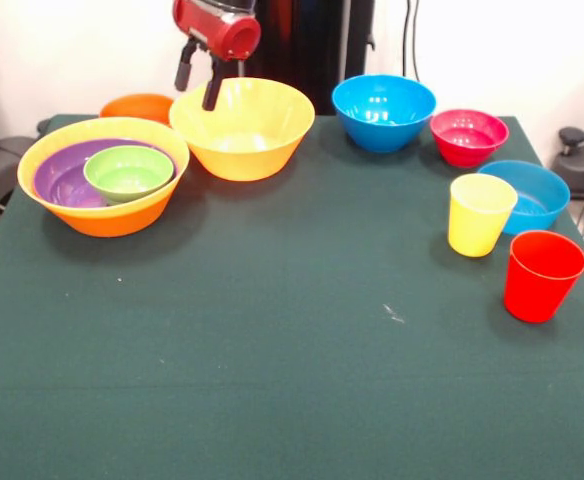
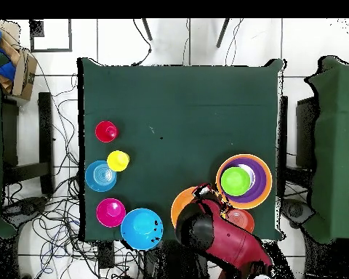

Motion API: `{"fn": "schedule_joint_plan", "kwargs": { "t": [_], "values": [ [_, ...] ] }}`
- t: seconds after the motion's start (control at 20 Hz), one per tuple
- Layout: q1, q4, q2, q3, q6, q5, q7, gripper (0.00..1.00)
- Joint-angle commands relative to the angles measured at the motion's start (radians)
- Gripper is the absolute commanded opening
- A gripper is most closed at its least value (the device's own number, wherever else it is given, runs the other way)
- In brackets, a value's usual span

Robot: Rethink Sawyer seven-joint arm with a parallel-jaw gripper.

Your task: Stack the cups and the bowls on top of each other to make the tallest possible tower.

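— Yellow-orange items?
— Tower (image 1: 103, 176): purple bowl (image 1: 64, 178) and green bowl (image 1: 128, 172) nested inside, front view's left. Second large bowl (image 1: 242, 127) beside it.
— Gripper (image 1: 198, 78)?
— Fingers spread, empty, above that bowl's rim.

Tower (image 1: 103, 176) (image 2: 243, 181): large yellow-orange bowl, wide purple bowl nested inside, small green bowl (image 1: 128, 171) on top, all upright. Second yellow-orange bowl (image 1: 242, 127) just beside it; orange bowl (image 1: 137, 106) behind. Two blue bowls (image 1: 383, 111) (image 1: 528, 195), pink-red bowl (image 1: 468, 136), yellow cup (image 1: 480, 214), red cup (image 1: 542, 275) stand upright, unstacked.
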Motion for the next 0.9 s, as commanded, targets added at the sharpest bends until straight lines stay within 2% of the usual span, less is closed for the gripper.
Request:
{"fn": "schedule_joint_plan", "kwargs": {
  "t": [0.05, 0.15, 0.25, 0.4, 0.45, 0.7, 0.9],
  "values": [
    [0.131, -0.049, 0.015, -0.006, 0.142, 0.119, 0.18, 1.0],
    [0.189, -0.031, 0.023, -0.011, 0.146, 0.218, 0.282, 1.0],
    [0.197, 0.007, 0.005, 0.04, 0.165, 0.313, 0.367, 1.0],
    [0.254, 0.019, 0.007, 0.038, 0.198, 0.407, 0.412, 1.0],
    [0.272, 0.022, 0.011, 0.03, 0.198, 0.422, 0.402, 1.0],
    [0.301, 0.011, 0.028, -0.002, 0.196, 0.409, 0.329, 1.0],
    [0.301, 0.027, 0.035, 0.018, 0.148, 0.414, 0.373, 1.0]
  ]
}}
